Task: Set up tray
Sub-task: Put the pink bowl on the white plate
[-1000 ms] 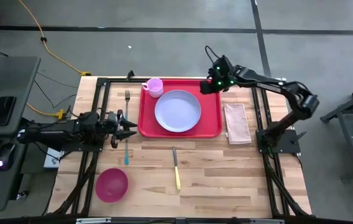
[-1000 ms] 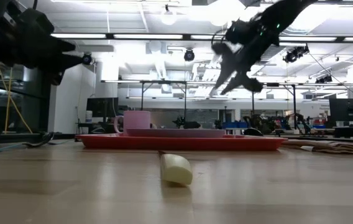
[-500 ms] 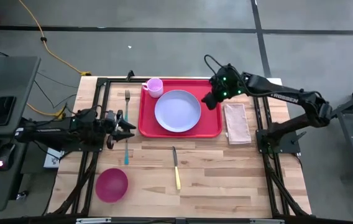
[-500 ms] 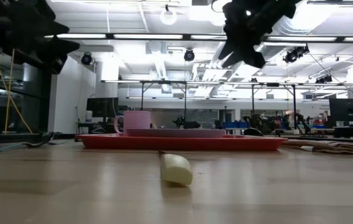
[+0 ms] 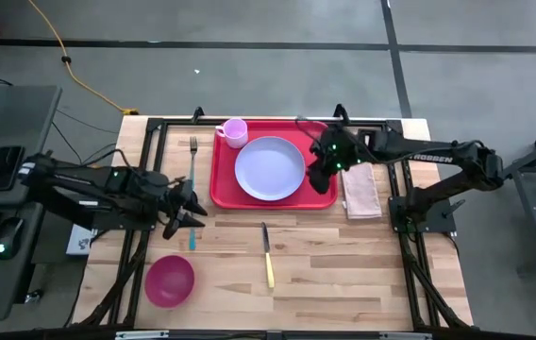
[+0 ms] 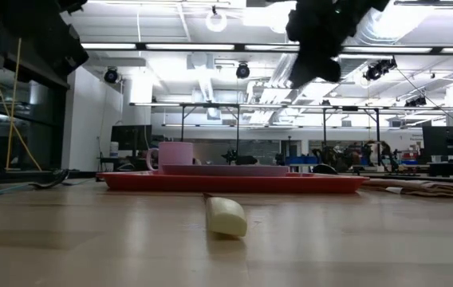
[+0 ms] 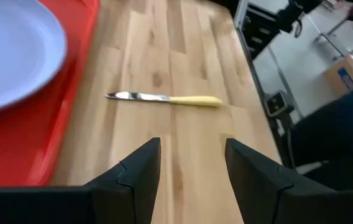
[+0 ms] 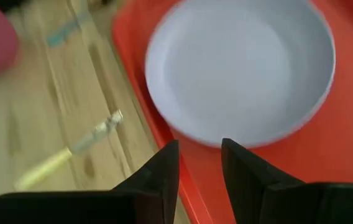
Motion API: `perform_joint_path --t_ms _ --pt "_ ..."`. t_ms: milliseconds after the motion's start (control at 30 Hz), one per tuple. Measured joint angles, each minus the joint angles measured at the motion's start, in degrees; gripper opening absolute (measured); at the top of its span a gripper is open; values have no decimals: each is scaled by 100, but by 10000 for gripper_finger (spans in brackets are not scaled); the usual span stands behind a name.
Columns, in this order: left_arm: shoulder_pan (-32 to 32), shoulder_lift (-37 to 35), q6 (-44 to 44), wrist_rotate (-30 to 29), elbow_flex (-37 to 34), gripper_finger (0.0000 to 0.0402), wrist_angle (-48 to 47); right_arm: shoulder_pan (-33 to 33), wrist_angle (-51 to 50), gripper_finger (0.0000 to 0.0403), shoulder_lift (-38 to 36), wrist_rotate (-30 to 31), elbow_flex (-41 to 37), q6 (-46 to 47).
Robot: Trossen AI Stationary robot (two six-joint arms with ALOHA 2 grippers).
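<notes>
Tray [image 5: 273,196], red, frame centre, holding lavender plate [image 5: 269,168] and pink cup [image 5: 234,131]; right gripper [image 5: 317,177] and left gripper [image 5: 186,210], fingers parted, empty.

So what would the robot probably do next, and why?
Probably lower the left gripper onto the fork: its fingers are open and empty just beside it, and the fork lies on the table outside the tray, which holds only the plate and cup.
</notes>
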Motion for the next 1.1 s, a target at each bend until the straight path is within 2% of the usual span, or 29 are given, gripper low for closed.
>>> perform_joint_path --t_ms 200,433,600,733,900,1100 --pt "-744 170 -692 -552 63 211 -24 345 98 98 -554 307 -955 509" --pt "-1403 166 -1449 -1050 63 211 -54 626 1202 98 -1841 557 -2368 1289" --pt "-1605 284 -1912 -1071 83 211 -111 685 1753 98 -2806 547 -3246 1611" --pt "-1591 650 -2126 -973 378 211 -354 683 2082 98 -3485 596 -3747 1761" --pt "-1591 1322 -2239 -834 1023 211 -1020 681 2138 98 -4166 794 -4114 1678" --pt "-1591 1805 -2491 -744 1605 211 -1707 681 2306 98 -4865 873 -4360 1456"
